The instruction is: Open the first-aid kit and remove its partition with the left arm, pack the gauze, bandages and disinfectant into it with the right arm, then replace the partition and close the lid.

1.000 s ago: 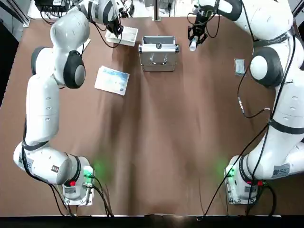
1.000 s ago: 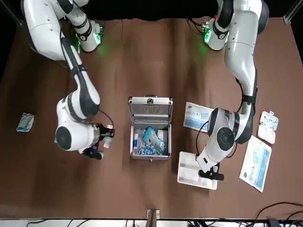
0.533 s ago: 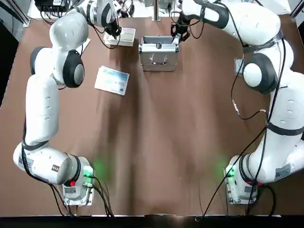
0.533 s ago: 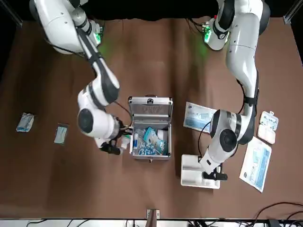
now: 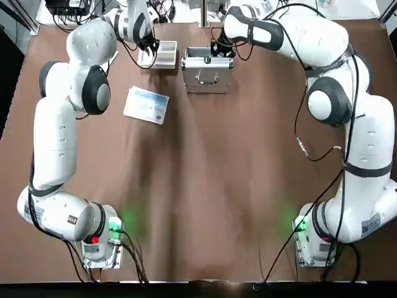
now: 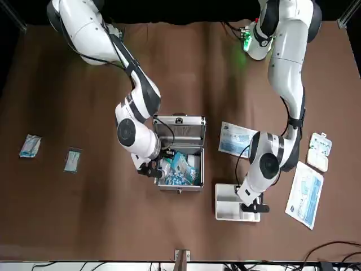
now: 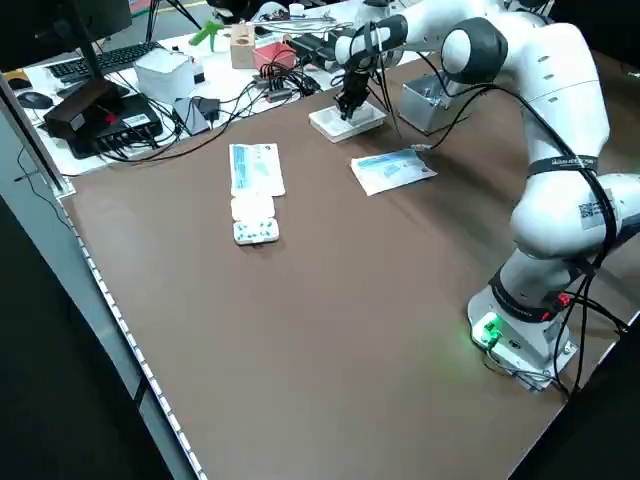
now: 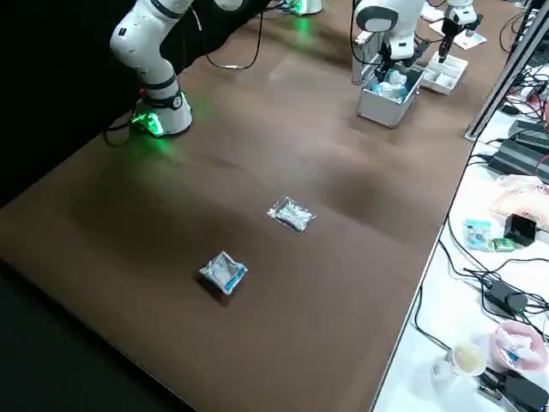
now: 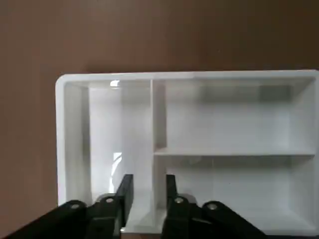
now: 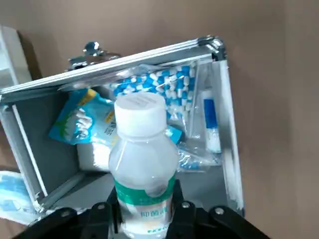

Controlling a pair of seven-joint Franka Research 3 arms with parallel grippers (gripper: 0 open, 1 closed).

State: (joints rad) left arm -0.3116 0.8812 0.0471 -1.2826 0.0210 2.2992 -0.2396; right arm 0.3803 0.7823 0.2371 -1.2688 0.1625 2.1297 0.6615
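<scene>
First-aid kit (image 6: 179, 152), a silver aluminium case, stands open on the brown desk (image 6: 186, 68), lid (image 6: 179, 129) upright, with blue-and-white packets inside. Right gripper (image 10: 145, 211) hangs over the kit's open edge, jaws clamped on the disinfectant (image 10: 143, 164), a small clear bottle with white cap and green band. The partition (image 9: 189, 149), a white compartmented tray, lies on the desk just beside the kit. Left gripper (image 9: 147, 199) sits at the tray's divider wall, jaws narrowly parted astride it.
</scene>
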